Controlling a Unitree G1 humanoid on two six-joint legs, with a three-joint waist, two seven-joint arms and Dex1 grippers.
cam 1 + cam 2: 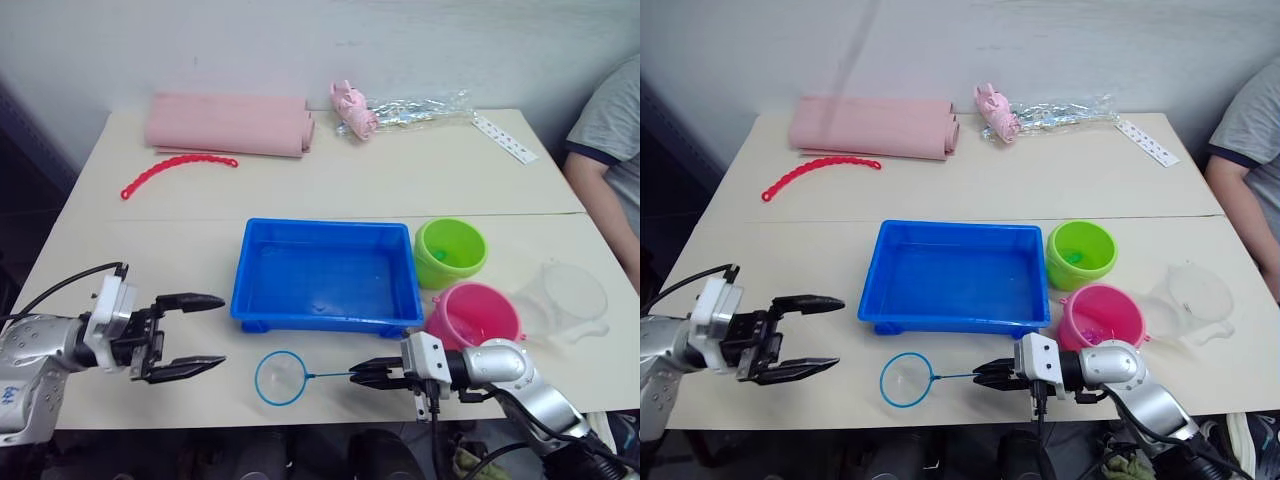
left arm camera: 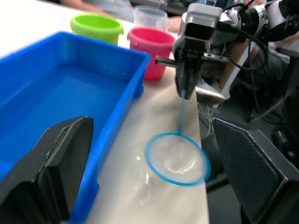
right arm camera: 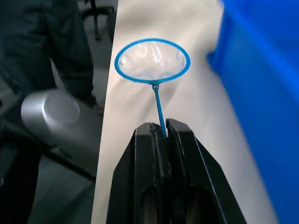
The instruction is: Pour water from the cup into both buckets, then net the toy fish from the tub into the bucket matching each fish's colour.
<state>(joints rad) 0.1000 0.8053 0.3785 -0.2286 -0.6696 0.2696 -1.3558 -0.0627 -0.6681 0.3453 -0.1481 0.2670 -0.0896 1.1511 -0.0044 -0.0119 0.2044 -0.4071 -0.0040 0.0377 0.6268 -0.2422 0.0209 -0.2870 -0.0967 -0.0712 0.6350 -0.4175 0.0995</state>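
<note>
**Fingers pinch the net stick, hoop in the air by the tub**

Clamped together, the right gripper has its two black fingers pressed on the thin handle of the net, whose blue hoop is held up above the table just in front of the blue tub, near its front rim but apart from it. The left gripper hangs spread wide and empty, to the left of the tub and the hoop.

The clear cup stands at the right, next to the pink bucket, with the green bucket just behind; both buckets sit close against the tub's right end. A small green fish seems to lie in the green bucket, and small pieces show in the pink one in the right eye view. Inside the tub I can make out no fish for certain.

My reading is that pouring is over and the netting step is in hand. The next move calls for setting the net down on the table and letting it go.

The pale tabletop also carries a rolled pink cloth, a red bead chain, a pink toy with clear wrapping and a white strip. A person's arm shows at the right edge, before a plain light wall.
</note>
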